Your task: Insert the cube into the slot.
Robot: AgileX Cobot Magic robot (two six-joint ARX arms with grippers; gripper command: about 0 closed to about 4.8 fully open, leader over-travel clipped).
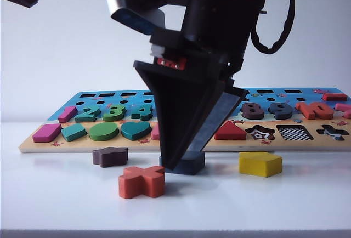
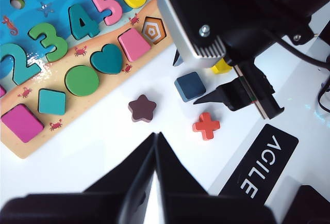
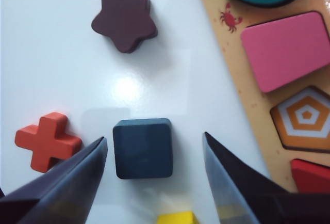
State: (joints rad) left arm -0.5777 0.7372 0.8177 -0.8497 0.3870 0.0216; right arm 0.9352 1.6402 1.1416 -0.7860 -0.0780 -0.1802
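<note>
you are sitting in the grasp step: the right gripper (image 3: 153,152) is hanging low over the table with its jaws spread wide, one finger on each side of the cube (image 3: 143,148), and neither pad is touching it yet as far as the right wrist view is showing. the cube is lying flat on the white table, off the puzzle board (image 1: 181,142), just beside the board's front edge, with the orange cross (image 3: 46,141) near one finger, the brown star (image 3: 125,18) further off and the yellow block (image 1: 260,163) on the other side. the slot (image 1: 294,132), the checkered square recess, is sitting empty near the right end of the board in the exterior view, between the star recess and the cross recess, well apart from the cube. the left gripper (image 2: 156,146) is waiting back from the work with its fingers pressed together and nothing between them. next you are probably needing to close squarely on the cube's two flat sides, keeping clear of the cross, then lift, carry it rightward and line its edges up with the recess before lowering.
</note>
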